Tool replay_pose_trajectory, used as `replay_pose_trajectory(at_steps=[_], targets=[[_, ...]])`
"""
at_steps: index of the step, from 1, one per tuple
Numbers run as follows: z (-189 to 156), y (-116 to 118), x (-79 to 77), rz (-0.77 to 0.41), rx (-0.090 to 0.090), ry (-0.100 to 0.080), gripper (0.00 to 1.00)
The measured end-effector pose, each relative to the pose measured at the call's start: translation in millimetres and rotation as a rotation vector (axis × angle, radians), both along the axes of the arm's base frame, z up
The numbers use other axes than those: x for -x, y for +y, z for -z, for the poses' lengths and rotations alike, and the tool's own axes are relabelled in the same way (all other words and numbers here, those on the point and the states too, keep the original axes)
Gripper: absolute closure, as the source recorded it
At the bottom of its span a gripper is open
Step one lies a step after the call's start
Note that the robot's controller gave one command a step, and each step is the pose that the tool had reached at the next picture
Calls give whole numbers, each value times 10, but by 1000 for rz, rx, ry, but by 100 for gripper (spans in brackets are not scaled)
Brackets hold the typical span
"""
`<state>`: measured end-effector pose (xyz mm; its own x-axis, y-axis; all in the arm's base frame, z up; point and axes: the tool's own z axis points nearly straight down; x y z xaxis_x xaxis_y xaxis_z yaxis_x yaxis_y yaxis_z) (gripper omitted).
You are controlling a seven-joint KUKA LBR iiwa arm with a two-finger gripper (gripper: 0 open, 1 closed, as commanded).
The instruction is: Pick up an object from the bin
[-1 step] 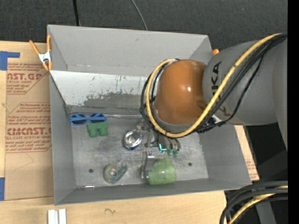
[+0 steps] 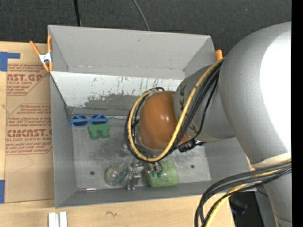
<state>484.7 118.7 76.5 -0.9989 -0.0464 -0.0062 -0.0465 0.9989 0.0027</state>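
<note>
Reaches into the grey metal bin (image 2: 128,46) from the right, with the orange wrist cover (image 2: 158,119) and its loops of yellow and black cable (image 2: 132,126) hanging over the middle of the floor. Brings the gripper (image 2: 134,173) down low by the near edge of the bin, about midway along that edge; on the floor or just above it, cannot tell which. Cannot tell either whether apart or together, or whether clamped on anything: too dark and tangled at the tip to read. Stands closest to a pale green lumpy thing (image 2: 163,176), just to the right along the near edge, touching the gripper or almost so. Has a round greenish ball (image 2: 112,175) just beside it on the left, also by the near edge, with a dark teal bit (image 2: 124,175) between ball and gripper. Well apart from these, toward the far left corner of the floor: a flat blue piece (image 2: 87,120) with two loops at the foot of the far wall, and a green block (image 2: 99,130) just in front of it, touching or nearly so.
</note>
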Motion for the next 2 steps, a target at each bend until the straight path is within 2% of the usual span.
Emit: replay_pose_trajectory(at_steps=[1, 2], targets=[[-21, -10, 12, 1, 2, 7, 100], [-29, -10, -6, 2, 0, 0, 0]])
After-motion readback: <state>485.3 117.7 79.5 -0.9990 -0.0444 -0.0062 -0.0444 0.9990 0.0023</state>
